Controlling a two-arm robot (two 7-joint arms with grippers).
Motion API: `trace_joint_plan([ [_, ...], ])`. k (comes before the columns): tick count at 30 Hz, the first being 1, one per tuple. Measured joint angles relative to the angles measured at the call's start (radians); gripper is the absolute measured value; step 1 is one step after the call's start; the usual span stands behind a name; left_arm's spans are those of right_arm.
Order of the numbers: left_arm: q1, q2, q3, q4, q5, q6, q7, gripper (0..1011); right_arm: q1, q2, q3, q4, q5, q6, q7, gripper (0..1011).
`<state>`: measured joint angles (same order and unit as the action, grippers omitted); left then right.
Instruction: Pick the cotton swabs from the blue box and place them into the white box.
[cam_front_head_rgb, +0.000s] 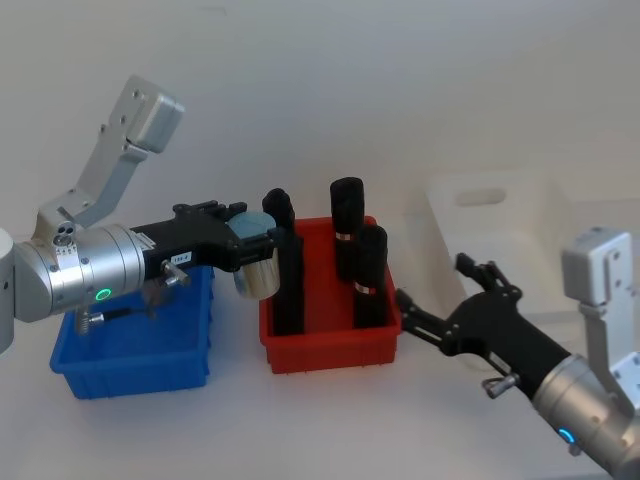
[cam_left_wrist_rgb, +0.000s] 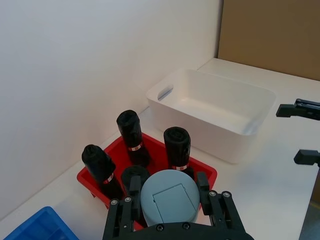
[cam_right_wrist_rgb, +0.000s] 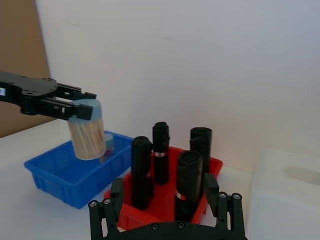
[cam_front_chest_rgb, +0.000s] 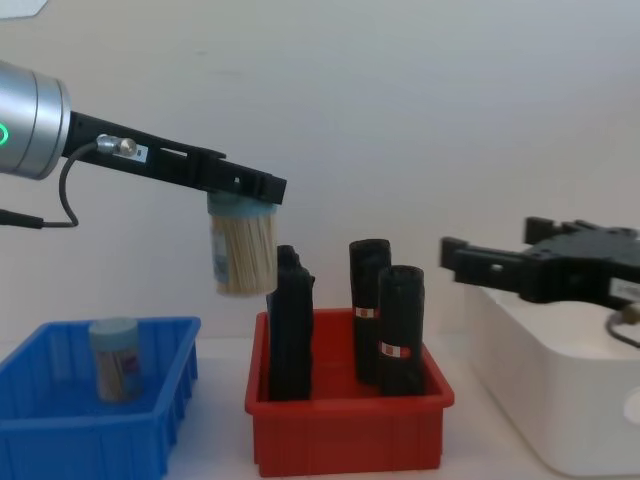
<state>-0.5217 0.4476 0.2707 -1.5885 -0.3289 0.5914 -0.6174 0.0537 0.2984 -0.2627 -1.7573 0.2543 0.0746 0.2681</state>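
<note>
One jar of cotton swabs (cam_front_chest_rgb: 245, 258) hangs clear of everything, centre-left of the chest view. Lid up, sticks down, long axis vertical. Left gripper (cam_front_chest_rgb: 252, 192) is clamped on the pale blue lid from both sides, arm reaching in level from the upper left of the frame. Jar sits above the gap between the blue box (cam_front_chest_rgb: 90, 440) at lower left and the red bin (cam_front_chest_rgb: 350, 435) at lower centre, just over the red bin's left rim. Its base hangs below the top of the nearest of the black rolls (cam_front_chest_rgb: 400, 330) standing upright in that bin. A second jar (cam_front_chest_rgb: 115, 358) stands upright inside the blue box, untouched. White box (cam_front_chest_rgb: 545, 400) lies at the right edge of the frame, past the red bin, so the drop point is rightward from the carried jar, across the rolls. Judgement: the carry is under way, release not yet made. The height needed over the rolls looks like the thing to watch. Right gripper (cam_front_head_rgb: 437, 283) moves with fingers spread and nothing between them beside the white box's near-left corner. It is the nearer arm to that box, and in motion. Bench (cam_front_head_rgb: 330, 420) around the bins is bare.
</note>
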Motion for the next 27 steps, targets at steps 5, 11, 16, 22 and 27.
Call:
trace_joint_plan([
  [5,0.0,0.0,0.0,-0.001,0.0,0.001,-0.001,669,0.035,-0.027,-0.021,0.02,-0.027,0.018,0.067,1001],
  [11,-0.001,0.0,0.0,-0.001,0.0,0.001,-0.002,669,0.074,-0.06,-0.045,0.05,-0.056,0.035,0.124,1002],
  [16,-0.001,0.0,0.0,-0.001,0.0,0.001,-0.003,669,0.116,-0.096,-0.066,0.089,-0.081,0.051,0.166,1001],
  [22,-0.001,0.0,0.0,-0.001,0.0,0.002,-0.003,669,0.159,-0.131,-0.085,0.135,-0.105,0.067,0.192,1001],
  [27,-0.001,0.0,0.0,-0.001,0.0,0.002,-0.004,669,0.184,-0.153,-0.096,0.165,-0.12,0.072,0.196,1001],
])
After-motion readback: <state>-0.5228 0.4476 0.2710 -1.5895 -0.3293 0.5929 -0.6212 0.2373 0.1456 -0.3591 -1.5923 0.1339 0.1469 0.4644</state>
